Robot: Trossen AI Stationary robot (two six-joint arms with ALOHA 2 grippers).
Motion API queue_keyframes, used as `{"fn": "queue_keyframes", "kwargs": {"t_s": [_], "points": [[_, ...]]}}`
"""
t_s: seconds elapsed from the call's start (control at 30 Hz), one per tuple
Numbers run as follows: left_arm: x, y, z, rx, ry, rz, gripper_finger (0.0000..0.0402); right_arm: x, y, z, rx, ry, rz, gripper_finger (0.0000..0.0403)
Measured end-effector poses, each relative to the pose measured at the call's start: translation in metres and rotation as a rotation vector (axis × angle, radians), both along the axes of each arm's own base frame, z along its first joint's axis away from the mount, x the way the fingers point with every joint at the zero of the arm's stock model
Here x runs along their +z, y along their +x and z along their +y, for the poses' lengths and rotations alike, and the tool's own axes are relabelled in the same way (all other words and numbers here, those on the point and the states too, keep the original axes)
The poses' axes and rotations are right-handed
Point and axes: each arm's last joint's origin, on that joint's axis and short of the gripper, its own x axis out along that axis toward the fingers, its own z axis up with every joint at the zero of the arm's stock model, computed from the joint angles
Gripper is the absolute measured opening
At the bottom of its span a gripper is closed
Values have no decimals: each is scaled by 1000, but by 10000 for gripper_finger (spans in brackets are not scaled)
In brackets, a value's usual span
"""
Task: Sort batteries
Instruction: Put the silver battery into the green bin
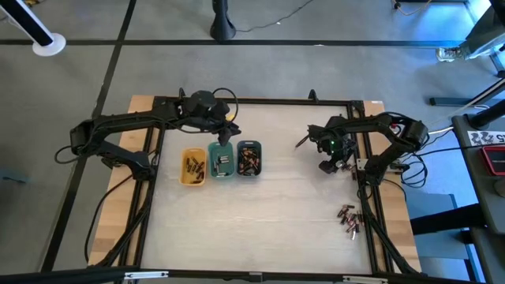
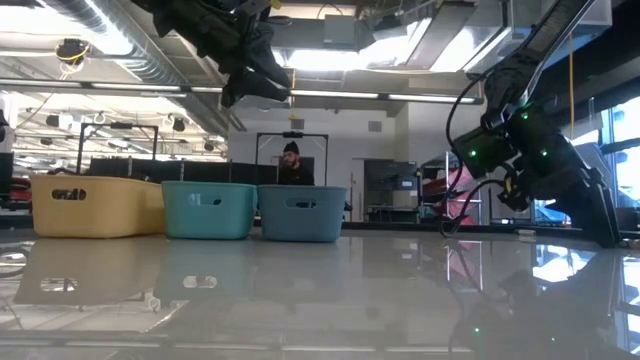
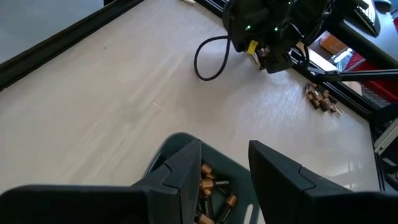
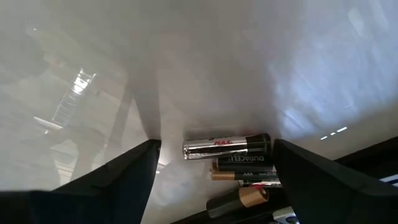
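- The tabletop (image 1: 260,213) is plain glossy white, edged by a black frame, on a grey floor crossed by dark lines.
- In the low view the room behind shows ceiling ducts, strip lights, and a person (image 2: 290,165) seated far back.
- Three trays stand side by side left of centre: yellow tray (image 1: 192,167), green tray (image 1: 222,160), blue tray (image 1: 249,158); each holds batteries.
- Loose batteries (image 1: 349,220) lie near the tabletop's right edge, toward the front.
- The left tool (image 1: 229,130) hangs just above the trays, fingers parted with nothing between them; copper-toned batteries in a tray show below it.
- The right tool (image 1: 330,162) hovers at the right side, spread wide and empty.
- Through the right wrist view, a silver battery (image 4: 227,147) reads "MAX"; a dark battery (image 4: 247,160) touching it reads "DURACELL".
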Motion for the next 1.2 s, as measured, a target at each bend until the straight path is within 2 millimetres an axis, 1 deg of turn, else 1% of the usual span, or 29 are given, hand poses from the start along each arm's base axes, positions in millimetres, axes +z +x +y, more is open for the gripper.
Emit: {"fn": "queue_keyframes", "kwargs": {"t_s": [0.13, 0.4, 0.53, 0.7, 0.9, 1.07, 1.2], "points": [[0, 0, 0, 0, 0, 0, 125, 0, 1, 0, 5, 0, -6, 294], [0, 0, 0, 4, -6, -1, 125, 0, 1, 0, 2, 11, -14, 217], [0, 1, -2, -2, -6, -1, 125, 0, 1, 0, 3, 12, -11, 189], [0, 2, -4, -11, -6, -1, 125, 5, 5, -2, 7, 8, -10, 188], [0, 2, -6, -4, -24, -2, 125, 26, 24, -13, 5, -20, -79, 191], [-1, 3, -14, -31, -32, 16, 125, 50, 46, -24, -6, -28, -215, 190], [-4, 2, -21, -68, -28, 62, 125, 73, 70, -28, 20, -21, -387, 198]]}}
